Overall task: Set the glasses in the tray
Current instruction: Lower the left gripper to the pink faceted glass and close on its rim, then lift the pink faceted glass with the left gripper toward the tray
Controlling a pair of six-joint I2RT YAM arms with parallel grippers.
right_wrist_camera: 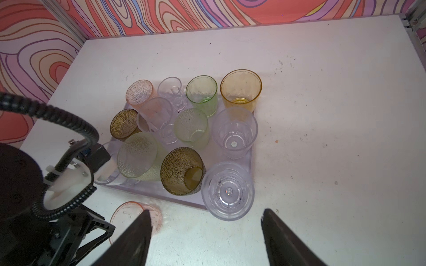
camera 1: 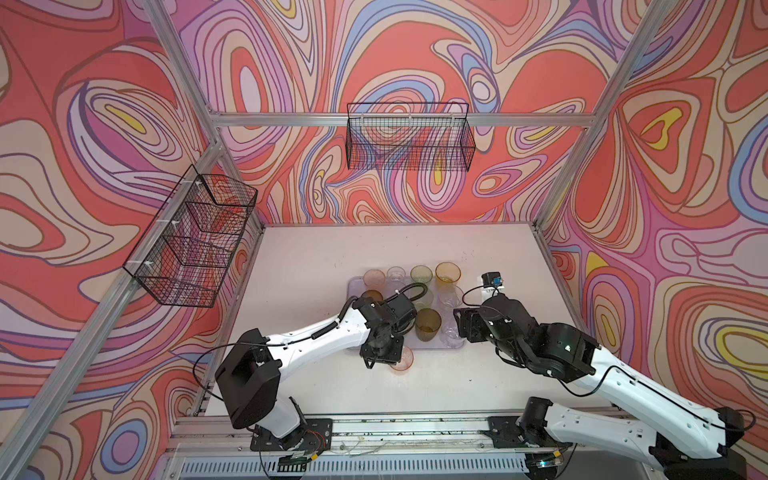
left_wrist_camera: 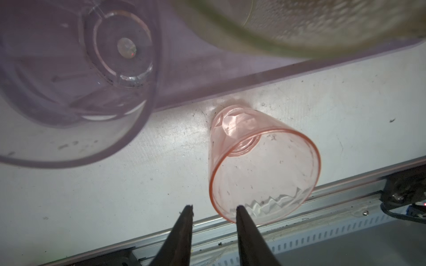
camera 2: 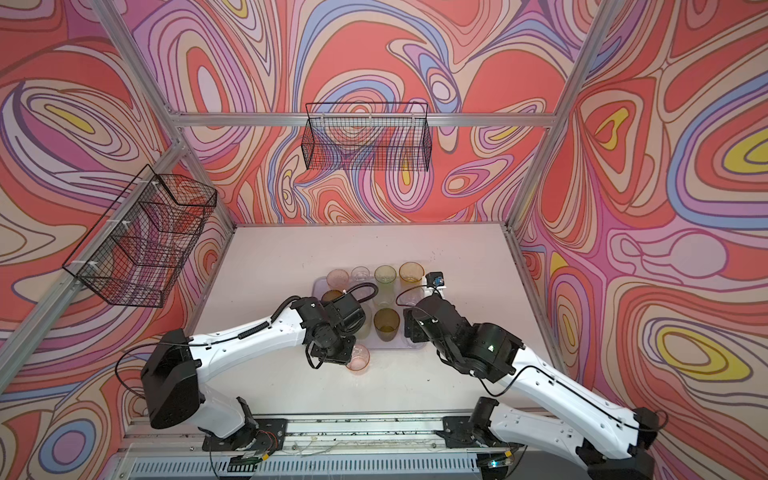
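One pale pink glass [camera 1: 401, 360] [camera 2: 358, 358] [left_wrist_camera: 265, 165] [right_wrist_camera: 129, 216] stands upright on the white table, just outside the near rim of the lavender tray [camera 1: 353, 286] [left_wrist_camera: 230, 85] [right_wrist_camera: 179, 199]. My left gripper [camera 1: 388, 361] [left_wrist_camera: 214, 207] hangs over it. Its jaws are a little apart and straddle the glass's rim, one finger inside and one outside. Several glasses stand in the tray, among them an amber one [right_wrist_camera: 241, 88], a dark olive one [right_wrist_camera: 182, 170] and a clear one [right_wrist_camera: 228, 191]. My right gripper [camera 1: 459, 326] [right_wrist_camera: 205, 213] is open and empty above the tray's near right corner.
Two black wire baskets hang on the walls, one at the back [camera 1: 409, 137] and one on the left [camera 1: 193, 237]. An aluminium rail [camera 1: 374, 428] runs along the table's front edge. Bare table [right_wrist_camera: 322, 115] lies to the right of the tray.
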